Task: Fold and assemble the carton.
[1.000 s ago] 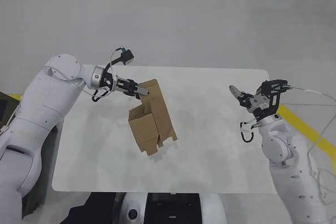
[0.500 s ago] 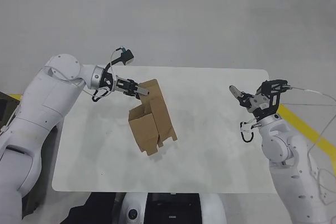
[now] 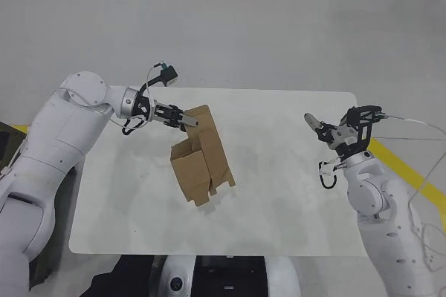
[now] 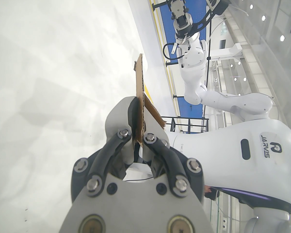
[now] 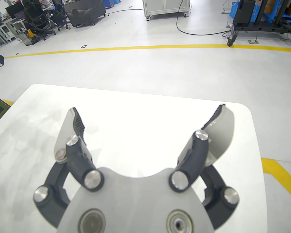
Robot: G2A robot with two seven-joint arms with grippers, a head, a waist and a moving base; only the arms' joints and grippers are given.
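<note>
**One carton, clamped by the left claw; right claw spread and free**

One brown cardboard carton [image 3: 201,160], partly folded, with loose flaps at its lower end. It sits over the left-centre part of the one white table [image 3: 282,215]. Can't tell whether its lower end touches the tabletop.

Two grippers. The left gripper [image 3: 184,121] is at the carton's far upper edge. In the left wrist view, the left gripper [image 4: 138,112] has both pads pressed together on a single corrugated panel of the carton [image 4: 140,78], which sticks out edge-on past the fingertips.

The right gripper [image 3: 312,121] is near the table's right edge, well apart from the carton. In the right wrist view, the right gripper [image 5: 148,115] has two fingers spread wide with nothing between them, and the table [image 5: 135,100] is below.
</note>
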